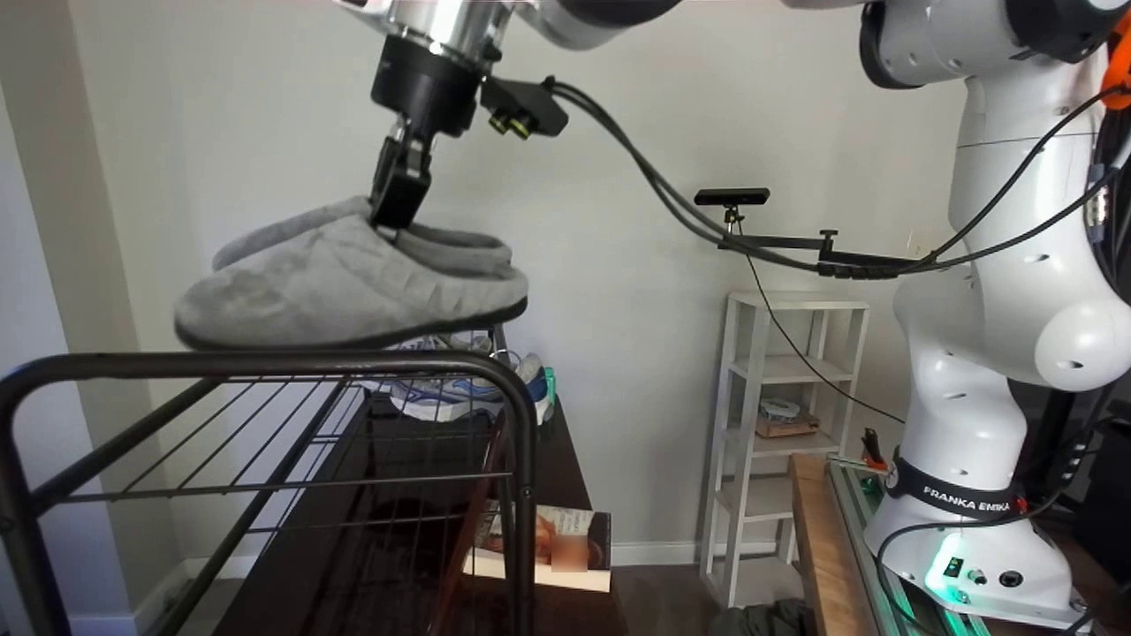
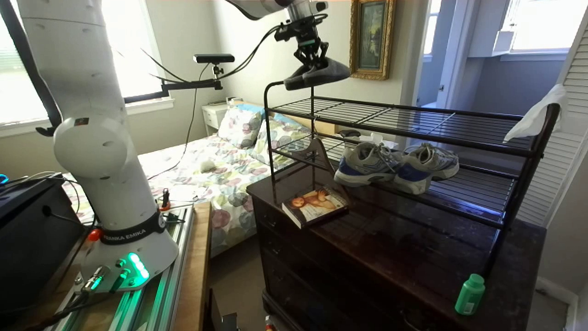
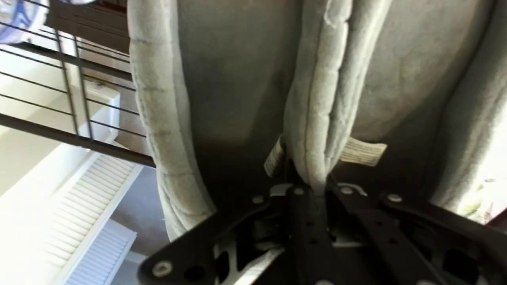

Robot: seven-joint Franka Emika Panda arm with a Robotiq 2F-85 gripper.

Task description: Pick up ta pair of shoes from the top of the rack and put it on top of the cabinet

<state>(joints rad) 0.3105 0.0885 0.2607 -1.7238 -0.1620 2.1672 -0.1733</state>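
The pair of grey shoes (image 1: 345,296) hangs from my gripper (image 1: 393,216), side by side, toes pointing away from the robot base. My gripper is shut on their adjoining inner edges, as the wrist view (image 3: 317,190) shows; its fingertips are hidden between the shoes. In an exterior view, the shoes (image 2: 321,73) are at the near-base end of the black rack (image 2: 399,131), at about its end bar's height. In an exterior view the soles appear just above the rack's end tube (image 1: 521,442); I cannot tell whether they touch. The dark brown cabinet (image 2: 413,257) stands under the rack.
Sneakers (image 2: 425,172) sit on the rack's lower shelf. A white cloth (image 2: 537,112) hangs on its far end. A book (image 2: 317,204), a wooden hanger (image 2: 317,149) and a green bottle (image 2: 471,294) are at the cabinet top. A white shelf (image 1: 747,450) stands behind.
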